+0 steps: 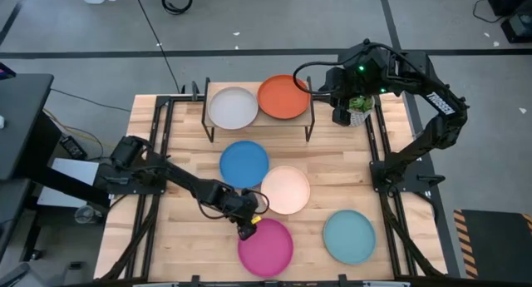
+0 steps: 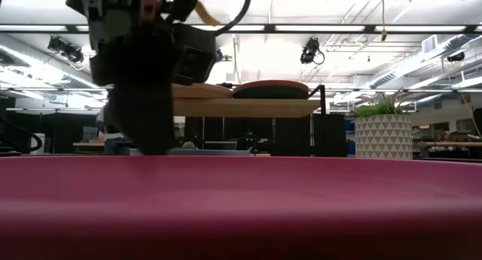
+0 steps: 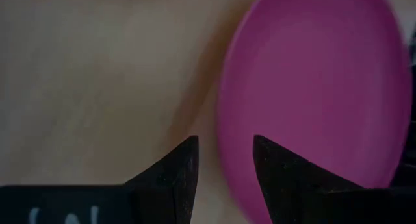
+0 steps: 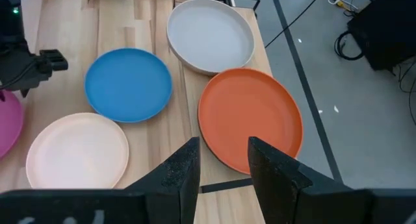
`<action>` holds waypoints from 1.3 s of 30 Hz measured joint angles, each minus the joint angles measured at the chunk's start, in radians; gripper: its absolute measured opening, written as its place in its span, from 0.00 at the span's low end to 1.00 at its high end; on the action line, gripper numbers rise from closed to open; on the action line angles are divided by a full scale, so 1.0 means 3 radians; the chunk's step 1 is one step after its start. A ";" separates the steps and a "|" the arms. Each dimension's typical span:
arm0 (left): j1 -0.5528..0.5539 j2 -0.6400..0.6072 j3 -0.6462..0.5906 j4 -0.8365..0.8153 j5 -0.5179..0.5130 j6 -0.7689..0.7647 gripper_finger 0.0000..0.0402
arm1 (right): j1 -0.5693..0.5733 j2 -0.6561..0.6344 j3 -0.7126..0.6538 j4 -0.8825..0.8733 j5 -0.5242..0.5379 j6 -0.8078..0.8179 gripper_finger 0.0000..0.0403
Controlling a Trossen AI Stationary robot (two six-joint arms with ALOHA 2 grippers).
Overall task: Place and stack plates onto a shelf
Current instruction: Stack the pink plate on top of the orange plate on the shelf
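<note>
The shelf (image 1: 259, 121) stands at the table's far edge with the grey plate (image 1: 233, 108) and the orange plate (image 1: 283, 96) lying flat on it side by side. The blue plate (image 1: 244, 164), cream plate (image 1: 286, 190), magenta plate (image 1: 266, 246) and light teal plate (image 1: 349, 235) lie flat on the table. My left gripper (image 1: 247, 230) is open at the magenta plate's far-left rim. My right gripper (image 1: 340, 114) hovers open and empty by the shelf's right end, with the orange plate (image 4: 250, 117) ahead of it. The dark teal and tan plates are on the shelf, beneath the orange and grey plates. My left gripper (image 3: 224, 146) comes from above and stands open astride the magenta plate's far-left rim (image 3: 224, 100), one finger over the plate and one over the bare table. The plate lies flat on the table. Whether the fingers touch the rim I cannot tell.
A small plant in a white patterned pot (image 1: 359, 111) stands right of the shelf, close to my right gripper. Black metal rails (image 1: 381, 154) run along the table's left and right sides. Bare wood lies left of the blue and magenta plates.
</note>
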 joint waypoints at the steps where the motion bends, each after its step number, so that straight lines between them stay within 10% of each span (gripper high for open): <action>1: -0.0013 0.0014 -0.0001 0.0000 -0.0025 -0.0001 0.38 | -0.0001 0.0000 0.0000 0.0001 -0.0007 0.0000 0.34; 21: 0.0223 -0.0226 -0.0007 -0.0496 0.0438 -0.0143 0.04 | -0.0001 0.0000 0.0000 0.0107 -0.0093 0.0038 0.34; 31: 0.1381 -0.1447 0.0169 -0.1008 0.0207 -0.0159 0.04 | 0.0000 0.0000 0.0000 0.0411 -0.0241 0.0043 0.34; 39: 0.2541 -0.1248 0.1549 -0.1984 -0.0111 0.0800 0.04 | -0.0022 0.0000 0.0000 0.0775 -0.0215 0.0037 0.34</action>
